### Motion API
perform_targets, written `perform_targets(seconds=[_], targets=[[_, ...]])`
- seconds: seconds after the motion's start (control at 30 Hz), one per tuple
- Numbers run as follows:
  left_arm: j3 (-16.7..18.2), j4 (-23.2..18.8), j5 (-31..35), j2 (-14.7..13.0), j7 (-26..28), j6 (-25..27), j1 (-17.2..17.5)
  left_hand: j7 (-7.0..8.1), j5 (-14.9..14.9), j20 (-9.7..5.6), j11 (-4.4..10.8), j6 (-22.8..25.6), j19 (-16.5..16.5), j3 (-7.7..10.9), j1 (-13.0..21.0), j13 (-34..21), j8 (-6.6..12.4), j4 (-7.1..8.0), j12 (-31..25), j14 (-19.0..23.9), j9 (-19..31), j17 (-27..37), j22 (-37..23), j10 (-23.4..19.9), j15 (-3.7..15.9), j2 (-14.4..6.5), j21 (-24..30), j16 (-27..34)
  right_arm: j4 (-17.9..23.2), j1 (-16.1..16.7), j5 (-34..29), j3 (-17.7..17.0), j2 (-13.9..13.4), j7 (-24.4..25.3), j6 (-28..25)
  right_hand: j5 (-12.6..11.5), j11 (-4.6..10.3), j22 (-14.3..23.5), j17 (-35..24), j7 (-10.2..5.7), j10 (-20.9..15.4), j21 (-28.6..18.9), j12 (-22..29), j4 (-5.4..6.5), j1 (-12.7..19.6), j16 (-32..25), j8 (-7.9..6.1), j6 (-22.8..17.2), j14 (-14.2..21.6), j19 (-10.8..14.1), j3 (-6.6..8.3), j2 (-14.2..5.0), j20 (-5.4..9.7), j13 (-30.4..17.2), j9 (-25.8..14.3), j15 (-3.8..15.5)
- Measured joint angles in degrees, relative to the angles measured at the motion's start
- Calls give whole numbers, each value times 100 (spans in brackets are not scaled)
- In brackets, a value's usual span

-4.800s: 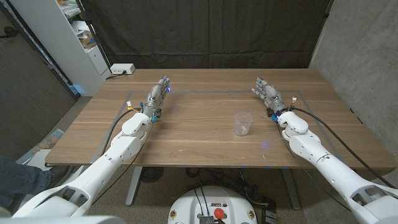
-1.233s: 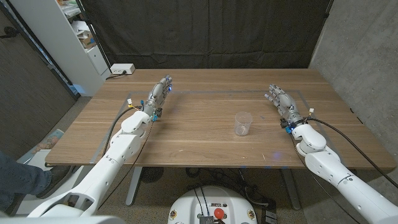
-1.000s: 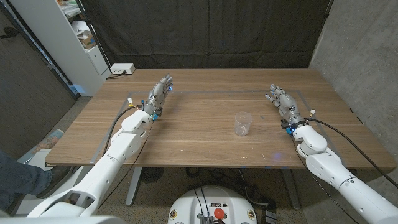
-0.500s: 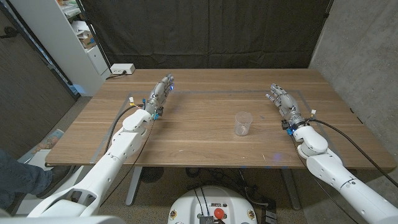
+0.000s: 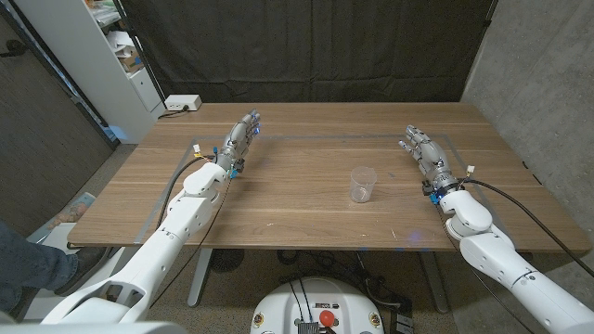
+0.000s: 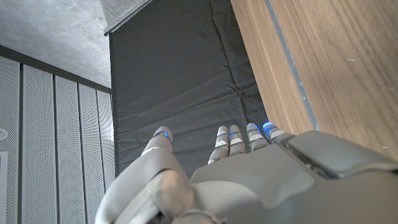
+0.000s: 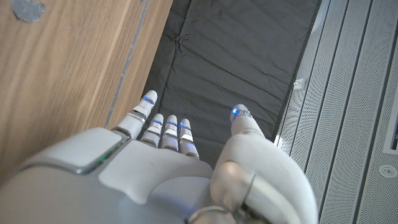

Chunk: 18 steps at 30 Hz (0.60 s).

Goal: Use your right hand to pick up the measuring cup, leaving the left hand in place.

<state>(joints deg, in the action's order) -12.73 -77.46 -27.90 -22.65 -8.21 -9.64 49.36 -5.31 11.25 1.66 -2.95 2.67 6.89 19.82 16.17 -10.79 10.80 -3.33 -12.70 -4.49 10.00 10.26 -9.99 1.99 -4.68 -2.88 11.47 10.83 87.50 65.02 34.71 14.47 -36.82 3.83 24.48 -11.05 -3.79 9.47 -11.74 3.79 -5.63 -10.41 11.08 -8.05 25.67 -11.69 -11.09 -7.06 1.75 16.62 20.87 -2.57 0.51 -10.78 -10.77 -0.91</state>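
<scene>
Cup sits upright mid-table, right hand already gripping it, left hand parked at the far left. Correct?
Not quite. The head view shows the right hand apart from the cup, off to its right with fingers extended and holding nothing. The rest holds: the cup stands upright mid-table and the left hand is at the far left.

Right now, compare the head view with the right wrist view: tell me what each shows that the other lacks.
Head view alone: the cup standing free mid-table, the left hand, a white box at the far left corner, a shelf. Right wrist view alone: a grey perforated wall panel. Both: the right hand, open with nothing in it, the table and the black curtain.
</scene>
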Motion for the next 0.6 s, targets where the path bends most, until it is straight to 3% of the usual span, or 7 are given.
perform_targets(seconds=[0.6], targets=[[-7, 51, 4, -3, -70, -29, -35, 0, -31, 0, 0, 0, 0, -24, 0, 0, 0, -24, 22, 21, 0, 0, 0, 0, 21, 0, 0, 0, 188, 232, -41, -30, -70, 91, 19, 0, 0, 0, 0, 0, 0, 0, 0, 0, 0, 0, 0, 0, 0, -21, 0, 0, -21, 0, 0, 0]])
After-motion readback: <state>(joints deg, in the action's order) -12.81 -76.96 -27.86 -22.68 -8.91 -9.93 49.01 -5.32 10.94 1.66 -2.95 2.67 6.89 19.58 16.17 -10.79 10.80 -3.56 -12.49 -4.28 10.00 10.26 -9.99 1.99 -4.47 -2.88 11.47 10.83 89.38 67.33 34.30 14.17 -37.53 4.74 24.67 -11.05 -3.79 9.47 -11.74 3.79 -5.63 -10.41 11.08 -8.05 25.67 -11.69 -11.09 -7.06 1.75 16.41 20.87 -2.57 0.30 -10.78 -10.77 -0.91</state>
